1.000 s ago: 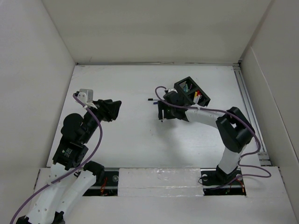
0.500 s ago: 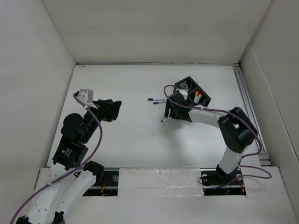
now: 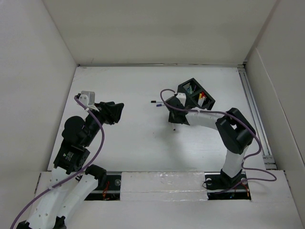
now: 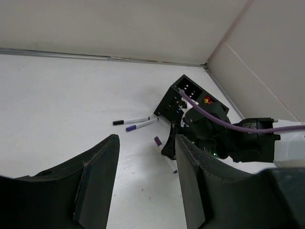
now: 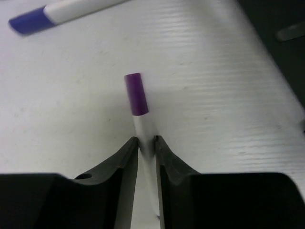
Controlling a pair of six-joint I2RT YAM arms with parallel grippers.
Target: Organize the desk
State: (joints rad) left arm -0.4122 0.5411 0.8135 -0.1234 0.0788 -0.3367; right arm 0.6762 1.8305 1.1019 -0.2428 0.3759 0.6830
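Note:
On the white desk [image 3: 128,148] my right gripper [image 5: 147,143] is shut on the white barrel of a purple-capped marker [image 5: 136,94], cap pointing away from the wrist. The top view shows this gripper [image 3: 174,119] just left of the black mesh organizer [image 3: 196,93]. From the left wrist view the same marker [image 4: 157,141] lies slanted under the right gripper [image 4: 167,149]. My left gripper [image 4: 147,181] is open with nothing between its jaws and sits at the left of the desk [image 3: 112,112], well apart from the markers.
Two more markers lie side by side left of the organizer: a black-capped one [image 4: 129,121] and a blue-capped one [image 4: 142,125], the latter also in the right wrist view [image 5: 47,12]. White walls [image 3: 43,71] edge the desk. The organizer holds several coloured items [image 3: 201,97].
My right gripper went from open to shut on the purple-capped marker, shifting slightly toward the near side. The left arm has not moved.

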